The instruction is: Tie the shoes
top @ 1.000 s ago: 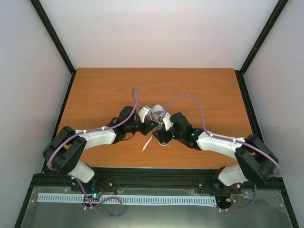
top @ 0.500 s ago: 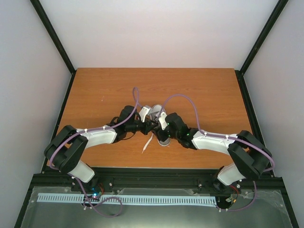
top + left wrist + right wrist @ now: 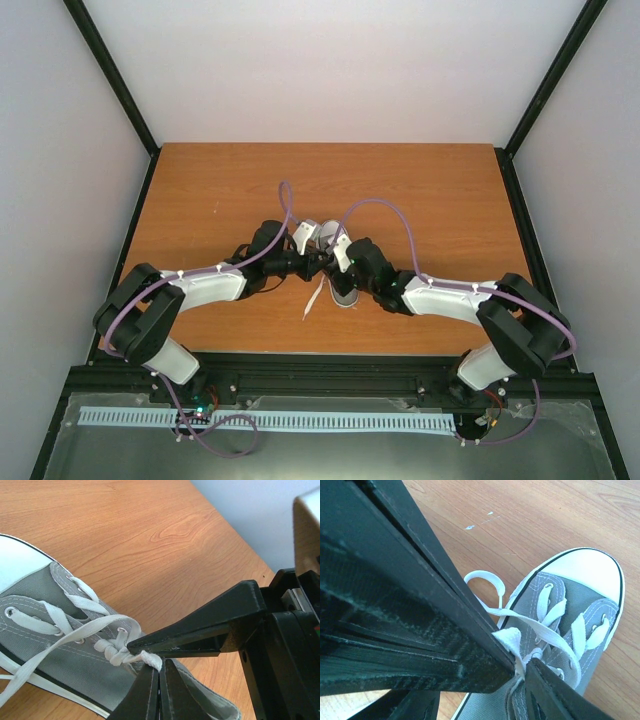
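The grey sneaker lies mid-table under both grippers, its white toe cap pointing away. My left gripper is shut on a short stub of white lace beside the knot. In the right wrist view the left gripper fills the left side as a big black wedge with that lace at its tip. My right gripper is open and straddles the left gripper's tip. One of its fingers touches the lace; the other is mostly hidden. That finger also shows in the left wrist view.
A loose lace end trails onto the wooden table toward the near edge. Another lace curls beside the shoe. Black frame posts and pale walls enclose the table. Purple cables arch over both wrists.
My right gripper has moved slightly and closed in on the left gripper's tip over the shoe. The left gripper has kept its hold and barely moved.
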You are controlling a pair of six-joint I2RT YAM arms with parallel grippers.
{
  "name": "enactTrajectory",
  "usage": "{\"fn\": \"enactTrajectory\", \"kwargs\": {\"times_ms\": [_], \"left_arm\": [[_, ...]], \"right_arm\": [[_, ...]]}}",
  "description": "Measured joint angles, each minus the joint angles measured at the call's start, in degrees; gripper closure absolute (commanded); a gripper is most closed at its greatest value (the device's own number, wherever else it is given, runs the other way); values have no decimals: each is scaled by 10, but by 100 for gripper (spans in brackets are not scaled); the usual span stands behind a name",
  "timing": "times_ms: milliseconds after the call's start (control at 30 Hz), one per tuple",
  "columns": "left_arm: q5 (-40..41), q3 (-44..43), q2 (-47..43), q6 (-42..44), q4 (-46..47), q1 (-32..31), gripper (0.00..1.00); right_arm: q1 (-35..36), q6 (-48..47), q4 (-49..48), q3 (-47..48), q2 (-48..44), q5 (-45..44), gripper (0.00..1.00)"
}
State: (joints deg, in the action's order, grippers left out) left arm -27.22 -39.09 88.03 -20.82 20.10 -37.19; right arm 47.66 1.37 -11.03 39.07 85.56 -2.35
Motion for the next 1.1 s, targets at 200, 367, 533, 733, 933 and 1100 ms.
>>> {"fn": "enactTrajectory", "kwargs": {"times_ms": [200, 367, 533, 733, 933, 1100], "left_arm": [[0, -1, 4, 0, 0, 1, 99], [0, -6, 9, 0, 3, 2, 99], [3, -7, 10, 0, 7, 2, 99], [5, -8, 12, 0, 8, 2, 99], [6, -8, 12, 0, 9, 2, 99], [12, -8, 14, -2, 10, 2, 54]], "right_arm": [[0, -5, -8, 0, 8, -7, 67], [1, -8, -13, 0, 12, -18, 75], [1, -5, -17, 0, 14, -32, 87], [1, 1, -18, 0, 18, -53, 96], [1, 4, -21, 0, 21, -66, 97], [1, 5, -20, 0, 23, -73, 97]]}}
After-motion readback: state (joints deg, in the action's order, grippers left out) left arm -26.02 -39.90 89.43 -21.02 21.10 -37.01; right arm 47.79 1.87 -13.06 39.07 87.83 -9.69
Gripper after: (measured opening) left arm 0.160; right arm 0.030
